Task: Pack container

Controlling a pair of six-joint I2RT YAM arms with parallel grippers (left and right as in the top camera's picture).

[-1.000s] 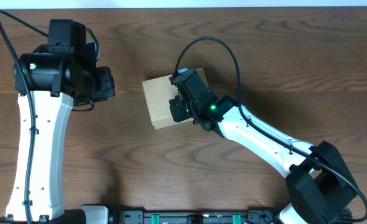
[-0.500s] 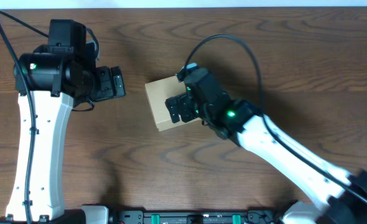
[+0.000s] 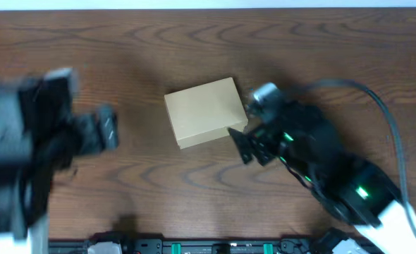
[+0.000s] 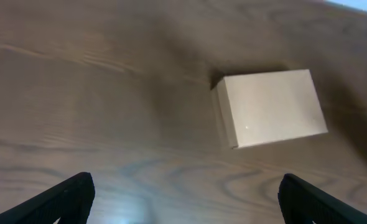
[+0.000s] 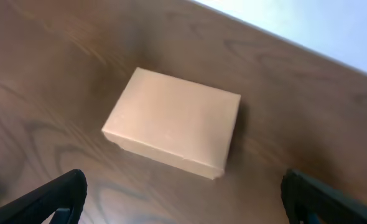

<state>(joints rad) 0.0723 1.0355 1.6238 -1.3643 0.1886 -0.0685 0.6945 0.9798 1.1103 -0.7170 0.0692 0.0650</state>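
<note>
The container [image 3: 205, 111], a small tan cardboard box with its lid down flat, lies alone in the middle of the dark wooden table; it also shows in the left wrist view [image 4: 270, 107] and the right wrist view [image 5: 174, 121]. My right gripper [image 3: 249, 144] is open just off the box's right front corner, apart from it, with nothing between its fingers [image 5: 186, 205]. Blurred by motion, my left gripper [image 3: 104, 131] is open well to the left of the box, over bare wood [image 4: 183, 202].
The table's far edge [image 5: 277, 37] runs behind the box against a pale background. A black rail [image 3: 215, 247] lines the table's near edge between the arm bases.
Both grippers have gone from shut to open. The right gripper has lifted off the box lid and drawn back to the right. The left arm has swung up and left.
</note>
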